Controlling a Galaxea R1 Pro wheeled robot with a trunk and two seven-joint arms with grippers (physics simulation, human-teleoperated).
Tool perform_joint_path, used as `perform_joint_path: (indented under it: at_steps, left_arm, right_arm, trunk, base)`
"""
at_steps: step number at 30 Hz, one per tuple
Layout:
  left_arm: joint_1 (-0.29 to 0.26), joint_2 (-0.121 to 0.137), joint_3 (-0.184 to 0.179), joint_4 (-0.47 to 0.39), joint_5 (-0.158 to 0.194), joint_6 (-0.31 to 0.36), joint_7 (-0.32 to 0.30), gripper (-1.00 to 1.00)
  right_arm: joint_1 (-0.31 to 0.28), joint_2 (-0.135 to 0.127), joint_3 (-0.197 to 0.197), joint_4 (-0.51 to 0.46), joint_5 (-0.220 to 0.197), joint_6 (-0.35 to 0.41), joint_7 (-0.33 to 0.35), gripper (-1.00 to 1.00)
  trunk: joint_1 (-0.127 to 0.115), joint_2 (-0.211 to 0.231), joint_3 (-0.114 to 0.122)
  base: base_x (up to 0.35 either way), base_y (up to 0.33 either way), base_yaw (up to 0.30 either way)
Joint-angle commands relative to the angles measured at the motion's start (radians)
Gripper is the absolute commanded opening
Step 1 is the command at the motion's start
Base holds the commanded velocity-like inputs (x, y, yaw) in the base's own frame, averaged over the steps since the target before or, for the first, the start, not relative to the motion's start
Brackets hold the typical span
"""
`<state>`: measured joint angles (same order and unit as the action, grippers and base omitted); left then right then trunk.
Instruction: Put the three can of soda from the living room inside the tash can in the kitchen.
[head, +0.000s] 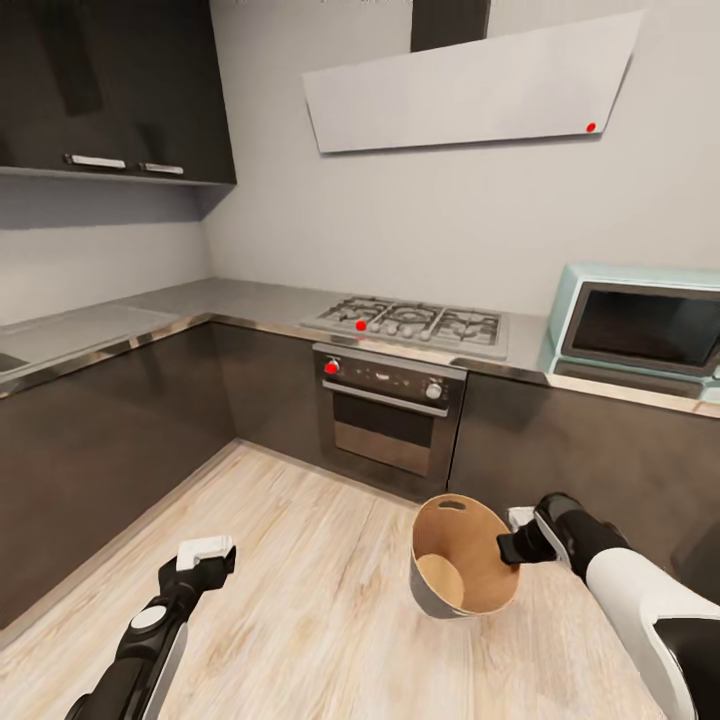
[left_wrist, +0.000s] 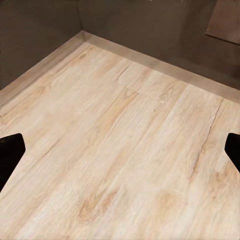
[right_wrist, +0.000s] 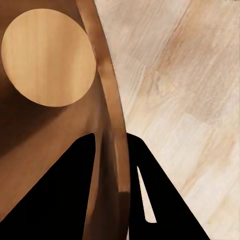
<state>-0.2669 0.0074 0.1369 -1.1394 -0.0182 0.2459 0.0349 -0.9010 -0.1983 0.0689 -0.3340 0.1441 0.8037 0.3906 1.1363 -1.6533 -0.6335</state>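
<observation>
I hold the tash can (head: 462, 556) up off the pale wood floor (head: 300, 560) with my right gripper (head: 512, 546), in front of the oven (head: 390, 420) and slightly to its right. The can is tipped: its open mouth faces back towards my head camera and upward, and its long axis runs from that mouth down and away to the round base. The oval handle slot sits at the far side of the rim.

It is a small round tapered bucket, brown on the inside with a lighter, wood-toned disc as its bottom, and grey-white on the bit of outer wall I can see below the rim. I see nothing lying inside it.

In my right wrist view the rim (right_wrist: 111, 130) of the can passes between my two dark fingers (right_wrist: 165, 200), one inside the wall and one outside, so my right gripper is pinched on that rim.

My left gripper (head: 205, 556) hangs low over the bare floor, apart from the can. In the left wrist view its fingertips (left_wrist: 10, 155) sit at opposite edges with floorboards between, so it looks spread wide, though little of them shows.
</observation>
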Motion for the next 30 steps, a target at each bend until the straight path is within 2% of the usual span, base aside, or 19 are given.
perform_joint_path:
  at_steps: [1,4,5,7,8,12,16,17,26,30]
  left_arm:
    - [0.000,0.000,0.000,0.000,0.001,0.000,0.000,1.00]
    - [0.000,-0.001,-0.001,0.000,0.001,-0.001,0.002,1.00]
    - [0.000,-0.002,-0.001,0.000,0.001,-0.001,0.003,1.00]
    - [0.000,-0.002,-0.001,0.000,0.001,-0.002,0.003,1.00]
    - [0.000,-0.002,-0.002,0.000,0.001,-0.002,0.003,1.00]
    - [0.000,-0.002,-0.001,-0.001,0.002,-0.002,0.004,1.00]
    - [0.000,-0.002,-0.001,-0.001,0.002,-0.002,0.005,1.00]
    - [0.000,-0.001,-0.002,-0.006,0.002,-0.003,0.005,1.00]
    - [0.000,0.002,-0.001,-0.005,0.004,-0.021,0.000,1.00]
    - [0.000,0.000,-0.001,-0.003,0.002,-0.024,0.004,1.00]
  right_arm:
    - [0.002,-0.006,0.000,-0.003,-0.008,0.001,0.014,-1.00]
    - [0.006,-0.040,0.005,-0.009,-0.007,0.001,0.046,-1.00]
    - [0.014,-0.059,0.006,-0.010,-0.007,0.000,0.056,-1.00]
    - [0.071,-0.093,0.006,-0.013,-0.007,-0.014,0.066,-1.00]
    - [0.095,-0.100,0.006,-0.015,-0.008,-0.030,0.071,-1.00]
    - [0.128,-0.108,0.007,-0.017,-0.009,-0.056,0.077,-1.00]
    - [0.138,-0.111,0.007,-0.017,-0.008,-0.061,0.102,-1.00]
    - [0.146,-0.116,0.007,-0.018,-0.008,-0.064,0.138,-1.00]
    - [0.150,-0.128,0.006,-0.018,-0.010,-0.068,0.153,-1.00]
    - [0.151,-0.136,0.005,-0.016,-0.013,-0.086,0.154,-1.00]
  trunk:
    - [-0.004,0.007,0.003]
    - [-0.015,0.028,0.013]
    - [-0.019,0.035,0.016]
    - [-0.027,0.049,0.022]
    - [-0.031,0.056,0.025]
    - [-0.046,0.084,0.038]
    - [-0.061,0.112,0.050]
    - [-0.061,0.112,0.050]
    - [-0.061,0.112,0.050]
    - [-0.061,0.112,0.050]
  base:
    - [0.000,0.000,0.000]
    - [0.000,0.000,0.000]
    - [0.000,0.000,0.000]
    - [0.000,0.000,0.000]
    - [0.000,0.000,0.000]
    - [0.000,0.000,0.000]
    - [0.000,0.000,0.000]
    - [0.000,0.000,0.000]
    - [-0.007,0.000,0.000]
    - [-0.180,0.000,0.000]
